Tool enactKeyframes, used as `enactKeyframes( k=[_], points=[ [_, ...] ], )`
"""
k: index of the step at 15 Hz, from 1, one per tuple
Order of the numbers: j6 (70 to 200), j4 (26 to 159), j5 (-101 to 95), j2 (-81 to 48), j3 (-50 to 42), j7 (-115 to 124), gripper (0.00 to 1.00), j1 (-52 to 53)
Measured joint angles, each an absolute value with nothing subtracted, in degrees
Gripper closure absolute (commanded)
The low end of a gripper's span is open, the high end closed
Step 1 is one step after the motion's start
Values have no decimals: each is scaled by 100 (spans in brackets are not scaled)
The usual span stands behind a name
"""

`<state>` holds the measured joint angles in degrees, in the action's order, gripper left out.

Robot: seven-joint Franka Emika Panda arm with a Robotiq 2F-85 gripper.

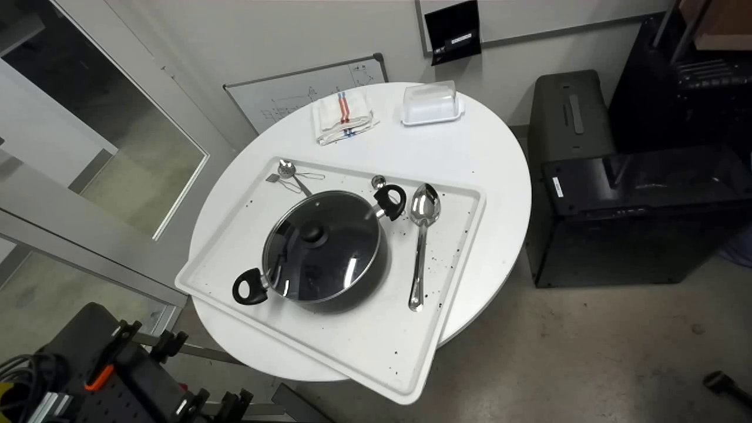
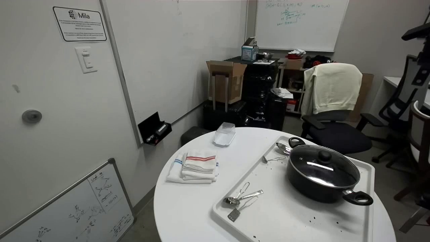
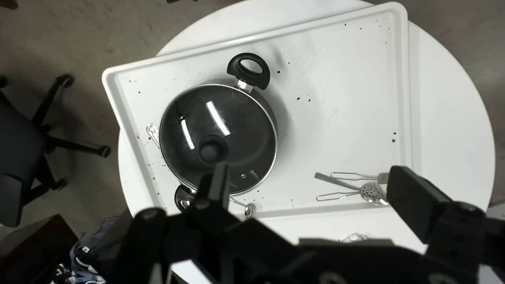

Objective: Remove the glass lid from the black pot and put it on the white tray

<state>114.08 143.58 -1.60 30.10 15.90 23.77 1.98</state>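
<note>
The glass lid (image 1: 332,235) lies flat on the black pot (image 1: 379,279), covering it, with its dark knob (image 1: 312,233) on top. Both exterior views show this, with the lid (image 2: 310,161) seated on the pot (image 2: 302,185). The pot stands on the white tray (image 1: 364,349), and the tray (image 2: 275,218) rests on the round table. In the wrist view my gripper (image 3: 309,171) is wide open with nothing between its fingers, high above the table. Its left finger overlaps the lid (image 3: 244,130) near the knob. The gripper is out of view in both exterior views.
A large metal spoon (image 1: 419,252) lies beside the pot on the tray. Several small utensils (image 1: 288,170) lie near the tray's corner. A folded towel (image 1: 346,114) and a clear-covered white dish (image 1: 432,106) stand on the round table (image 1: 505,194). One tray corner overhangs the table's edge.
</note>
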Motion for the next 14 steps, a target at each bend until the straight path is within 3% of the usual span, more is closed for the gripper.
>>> enactKeyframes(
  k=[14],
  points=[
    [12490, 14358, -315, 1506, 399, 1128, 0, -109]
  ],
)
